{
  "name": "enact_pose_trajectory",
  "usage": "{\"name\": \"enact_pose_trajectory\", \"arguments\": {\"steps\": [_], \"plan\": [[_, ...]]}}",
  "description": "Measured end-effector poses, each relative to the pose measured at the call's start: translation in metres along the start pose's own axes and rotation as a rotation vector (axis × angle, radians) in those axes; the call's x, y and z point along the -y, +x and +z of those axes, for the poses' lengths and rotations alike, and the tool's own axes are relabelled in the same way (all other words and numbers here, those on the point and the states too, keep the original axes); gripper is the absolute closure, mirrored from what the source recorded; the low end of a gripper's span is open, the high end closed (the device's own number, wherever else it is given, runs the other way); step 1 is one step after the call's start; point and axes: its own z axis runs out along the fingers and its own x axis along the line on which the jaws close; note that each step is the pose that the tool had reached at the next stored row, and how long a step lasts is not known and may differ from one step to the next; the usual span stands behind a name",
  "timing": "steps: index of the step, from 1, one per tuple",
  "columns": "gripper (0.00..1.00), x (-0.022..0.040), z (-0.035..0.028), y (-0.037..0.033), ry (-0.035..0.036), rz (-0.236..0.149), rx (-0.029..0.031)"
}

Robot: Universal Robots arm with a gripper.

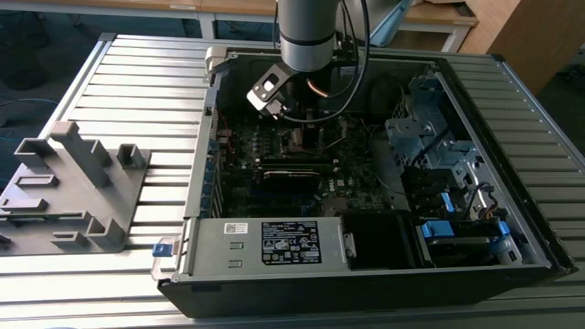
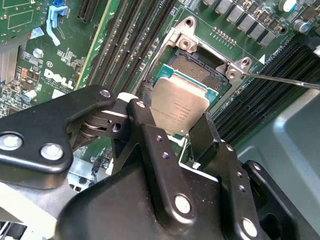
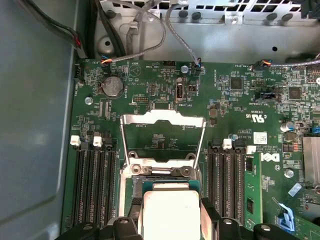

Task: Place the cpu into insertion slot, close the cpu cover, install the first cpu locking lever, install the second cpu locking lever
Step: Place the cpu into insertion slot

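Clamping the cpu (image 2: 181, 106) by two opposite edges, the matte black end effector (image 2: 175, 120) carries it just over the slot (image 2: 196, 66), tilted and not seated. The cpu is a flat square with a dull, pale metal lid bearing faint print and a thin green edge around it. In the first wrist view the same chip (image 3: 170, 207) sits between the black fingers (image 3: 134, 220), part of it overlapping the near half of the slot (image 3: 150, 180). The slot is a dark square field of fine pins, rimmed in bright stamped steel with screw tabs at its corners. The cover (image 3: 165, 117), a thin silver frame with a cut-out centre, is swung open beyond the slot. A thin steel rod (image 2: 285, 81) runs off from one corner of the rim. Long, narrow black memory sockets (image 3: 95, 180) flank the slot on the glossy green board (image 3: 240, 100). In the exterior view the grey arm (image 1: 311, 34) reaches down into an open black case (image 1: 366, 288), which lies on a ribbed metal desk (image 1: 137, 89).
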Motion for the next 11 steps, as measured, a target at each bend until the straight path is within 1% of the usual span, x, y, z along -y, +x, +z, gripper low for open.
{"name": "enact_pose_trajectory", "arguments": {"steps": [7, 11], "plan": [[0.46, 0.0014, 0.0017, 0.0013, -0.0002, 0.0, -0.0003], [0.46, 0.002, 0.0071, 0.0015, 0.0, 0.001, -0.0001]]}}
